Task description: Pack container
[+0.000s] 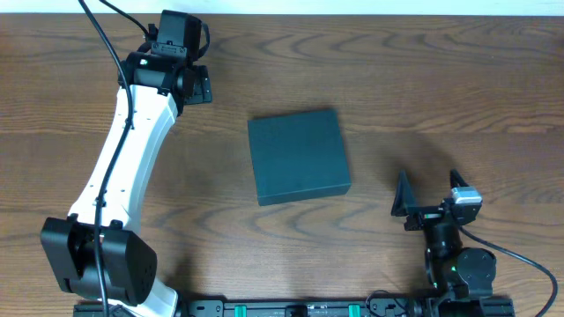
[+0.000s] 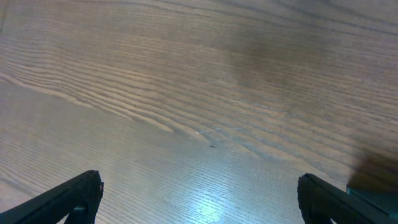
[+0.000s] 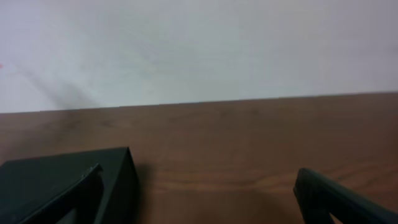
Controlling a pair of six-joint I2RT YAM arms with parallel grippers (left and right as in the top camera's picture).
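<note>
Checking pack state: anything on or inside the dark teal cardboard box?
Nothing rests on the dark teal-green square cardboard box; it is closed, so its inside is hidden.

No text, label, brand, number or sign can be read in any view. The container (image 1: 298,156) is seen plain-lidded and unmarked. Small green marks on the rail (image 1: 291,308) below the container are too small to be made out.
</note>
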